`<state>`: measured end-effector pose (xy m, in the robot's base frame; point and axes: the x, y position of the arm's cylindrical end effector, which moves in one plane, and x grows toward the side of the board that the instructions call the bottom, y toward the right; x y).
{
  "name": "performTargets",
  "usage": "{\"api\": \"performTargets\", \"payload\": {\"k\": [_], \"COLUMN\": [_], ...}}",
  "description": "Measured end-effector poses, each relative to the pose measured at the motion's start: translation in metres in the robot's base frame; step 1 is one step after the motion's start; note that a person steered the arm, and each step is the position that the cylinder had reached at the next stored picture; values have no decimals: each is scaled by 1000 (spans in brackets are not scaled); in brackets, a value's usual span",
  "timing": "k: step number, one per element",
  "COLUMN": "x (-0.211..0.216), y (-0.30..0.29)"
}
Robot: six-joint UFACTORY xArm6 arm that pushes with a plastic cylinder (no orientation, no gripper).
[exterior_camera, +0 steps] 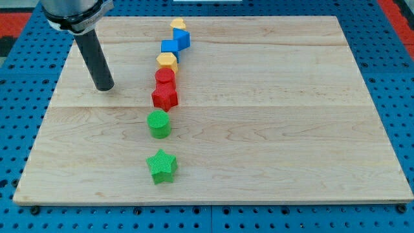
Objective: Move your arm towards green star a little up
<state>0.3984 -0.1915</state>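
A: where's the green star (162,166)?
B: near the view's bottom, well apart from my tip (104,87), down and to its right. green cylinder (158,123) sits between them, closer to the star

A: arm pose? jaws?
B: no jaws, just a dark rod, pointing straight down, tip on the board left of the red star (165,96)

A: surface?
B: wooden board (291,116) on blue perforated table (388,39); blocks line up toward the top

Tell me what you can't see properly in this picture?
- Arm above my tip: cut off by the view's top edge.
- Topmost yellow block: the blue block covers its lower part, so its shape is unclear.
- Red cylinder: partly hidden behind the red star.
- Green star: fully visible.
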Motion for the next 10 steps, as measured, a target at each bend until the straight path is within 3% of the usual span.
{"api": "performTargets", "payload": {"k": [2,4,5,6,7,8,10], "x": [13,220,219,201,166,180,218], "y": [-7,27,51,160,181,240,164]}}
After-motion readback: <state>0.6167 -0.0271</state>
